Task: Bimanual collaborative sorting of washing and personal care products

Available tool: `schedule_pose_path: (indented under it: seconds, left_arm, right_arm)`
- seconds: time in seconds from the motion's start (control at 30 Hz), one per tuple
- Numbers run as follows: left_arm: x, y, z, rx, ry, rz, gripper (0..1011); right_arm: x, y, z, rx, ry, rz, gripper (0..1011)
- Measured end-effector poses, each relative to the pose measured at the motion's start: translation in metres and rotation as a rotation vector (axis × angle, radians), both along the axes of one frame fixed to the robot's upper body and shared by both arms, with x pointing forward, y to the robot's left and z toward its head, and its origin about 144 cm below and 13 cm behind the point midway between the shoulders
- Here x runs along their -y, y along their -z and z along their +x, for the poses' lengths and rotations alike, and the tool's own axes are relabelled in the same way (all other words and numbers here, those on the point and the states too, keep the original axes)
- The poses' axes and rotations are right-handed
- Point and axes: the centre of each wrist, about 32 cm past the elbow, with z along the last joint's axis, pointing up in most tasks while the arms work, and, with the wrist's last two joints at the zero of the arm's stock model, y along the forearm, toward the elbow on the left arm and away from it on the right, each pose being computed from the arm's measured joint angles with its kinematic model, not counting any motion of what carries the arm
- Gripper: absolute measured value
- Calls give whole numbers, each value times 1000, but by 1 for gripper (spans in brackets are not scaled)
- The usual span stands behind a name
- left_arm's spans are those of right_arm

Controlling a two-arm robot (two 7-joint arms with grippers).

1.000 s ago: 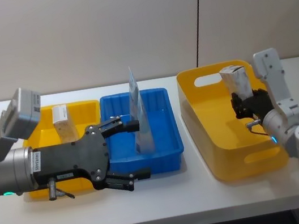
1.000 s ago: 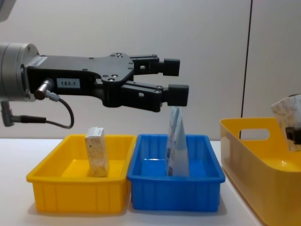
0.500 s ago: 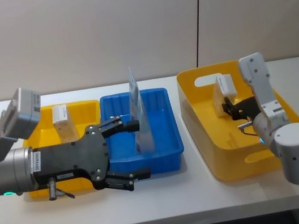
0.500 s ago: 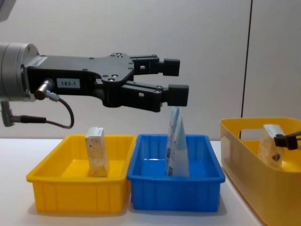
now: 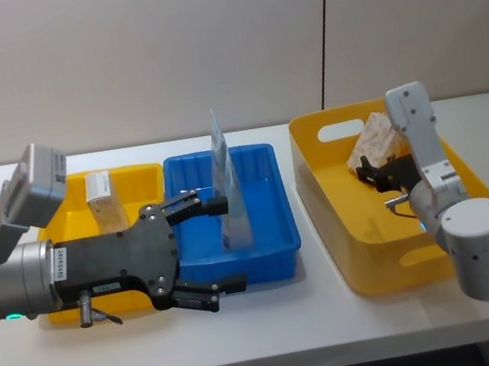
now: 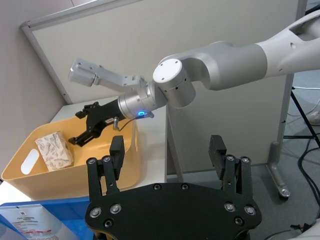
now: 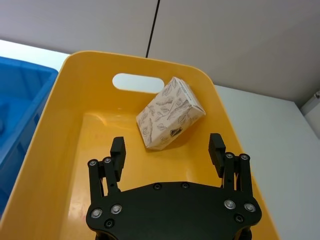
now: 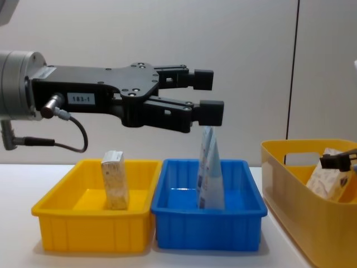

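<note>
Near upright tubes (image 5: 232, 204) in blue tray (image 5: 267, 179), left end effector (image 5: 225, 244) spread wide

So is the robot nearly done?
Looks so. Done: carton stands in the yellow tray, tubes in the blue tray, leaf-print pack lies in the yellow bin. In hand: nothing; left gripper above the blue tray and right gripper over the bin are open. Left: nothing unsorted visible.

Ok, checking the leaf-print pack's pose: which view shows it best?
Right wrist view: the leaf-print pack shows whole in the yellow bin. Head: partly behind the right arm. Chest: just its top above the wall. Left wrist: small, far off.
</note>
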Motion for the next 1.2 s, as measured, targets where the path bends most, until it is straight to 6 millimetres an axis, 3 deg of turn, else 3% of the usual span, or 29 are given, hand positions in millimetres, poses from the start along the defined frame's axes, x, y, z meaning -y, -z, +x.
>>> schedule_pose_path:
  seconds: [0.3, 1.2]
  left_arm:
    - [0, 0, 0, 0, 0, 0, 1001]
    - [0, 0, 0, 0, 0, 0, 1001]
  right_arm:
    - [7, -12, -18, 24, -8, 5, 1003]
    - [48, -16, -114, 20, -264, 70, 1004]
